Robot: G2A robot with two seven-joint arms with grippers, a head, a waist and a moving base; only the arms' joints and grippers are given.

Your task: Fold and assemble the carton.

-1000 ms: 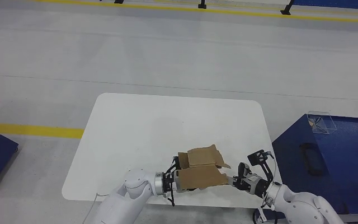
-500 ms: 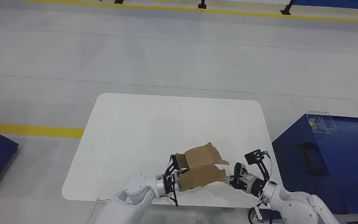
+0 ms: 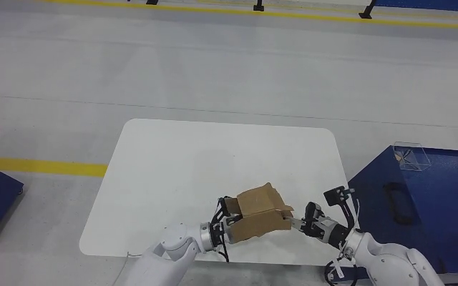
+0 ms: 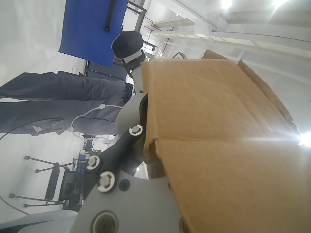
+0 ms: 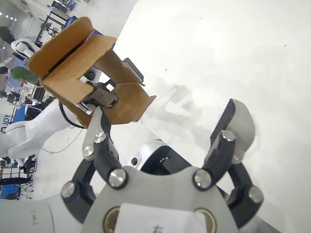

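**Brown carton, white table**

The carton (image 3: 261, 211) is plain brown cardboard. The table (image 3: 179, 164) is white. A cabinet (image 3: 422, 214) is deep blue with a black handle (image 3: 393, 202). A yellow stripe (image 3: 50, 167) crosses the pale grey floor (image 3: 215, 64).

Right gripper (image 5: 165, 110) is sitting with jaws spread wide; one finger (image 5: 96, 122) is lying just beside a carton (image 5: 68, 83) flap; left gripper (image 5: 102, 98) is clamping the half-folded carton, raised near the table (image 5: 218, 37) edge.

L gripper (image 5: 102, 98) clamped on carton (image 3: 261, 211); R gripper (image 5: 165, 113) spread wide.
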